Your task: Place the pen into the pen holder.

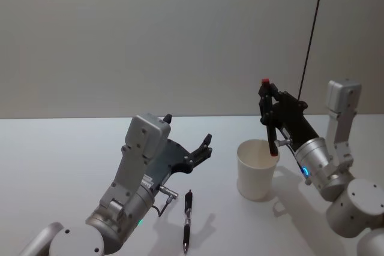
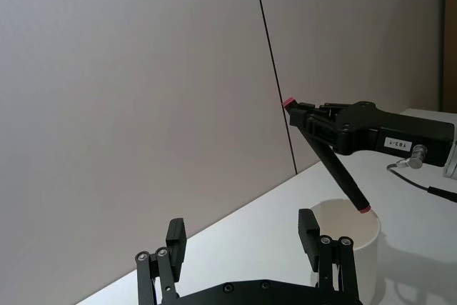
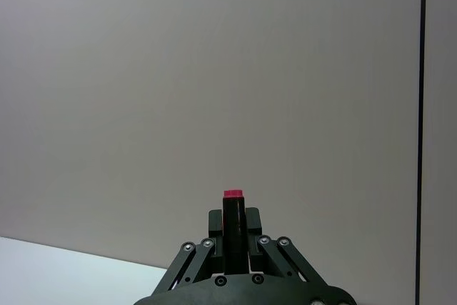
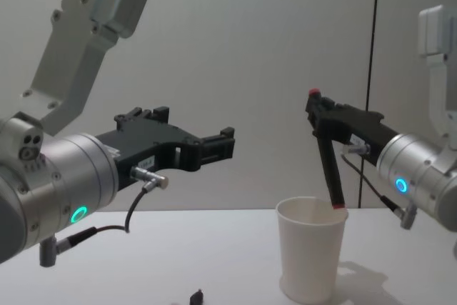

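My right gripper (image 1: 264,97) is shut on the upper end of a black pen (image 1: 270,125) with red ends. The pen hangs nearly upright, slightly tilted. Its lower red tip sits at rim height over the mouth of the pen holder (image 1: 257,175), a white paper cup standing on the table. The chest view shows the pen (image 4: 328,162) meeting the cup (image 4: 310,255) near its right rim, below the right gripper (image 4: 318,116). My left gripper (image 1: 188,129) hovers open and empty to the left of the cup, above the table.
A second black pen (image 1: 187,220) lies flat on the white table (image 1: 60,160) in front of the left gripper. A thin dark vertical seam (image 1: 312,28) runs down the wall behind the right arm.
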